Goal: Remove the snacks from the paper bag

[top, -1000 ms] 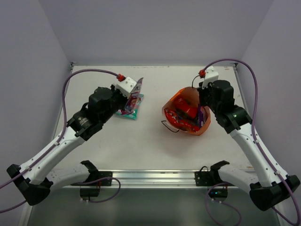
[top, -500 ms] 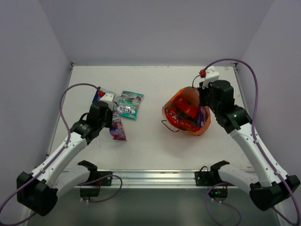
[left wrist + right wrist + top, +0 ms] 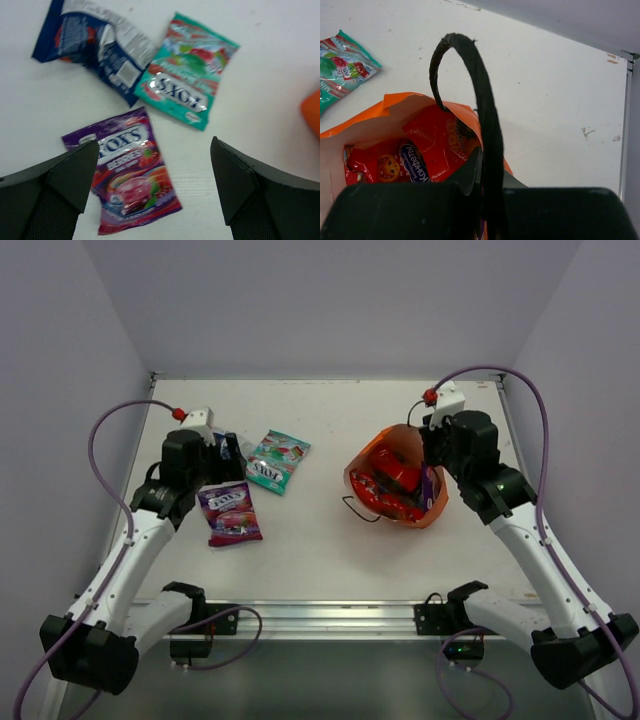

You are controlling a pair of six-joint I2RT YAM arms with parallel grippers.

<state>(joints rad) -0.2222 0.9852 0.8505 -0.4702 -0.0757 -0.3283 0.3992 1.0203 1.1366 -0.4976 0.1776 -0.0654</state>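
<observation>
The left gripper (image 3: 153, 150) hangs with its jaws spread wide and nothing between them, above the glossy purple snack packet (image 3: 131, 175). That packet lies flat on the white table (image 3: 320, 540) near the left edge. Just beyond it lie the glossy teal packet (image 3: 187, 85) and the crumpled dark blue foil packet (image 3: 92, 45), which touch each other.

The bright orange paper carrier bag (image 3: 392, 445) sits right of the table's middle, well apart from the left gripper and directly to that gripper's right. Its open mouth is turned up and toward the left arm. The right gripper (image 3: 432, 472) is clamped on the bag's right rim beside the dark cord handle (image 3: 470, 65), so it is tied up holding the bag. That leaves the free left arm as the likely one to reach across for the red packets (image 3: 435, 145) inside.

The top view shows the whole gap the left arm would have to cross and the way the bag's mouth faces. The right wrist view looks straight into the pale interior and shows two red packets overlapping at the bottom. Their long axes are hard to judge there. The left wrist view catches only an orange sliver of the bag at its right edge.
</observation>
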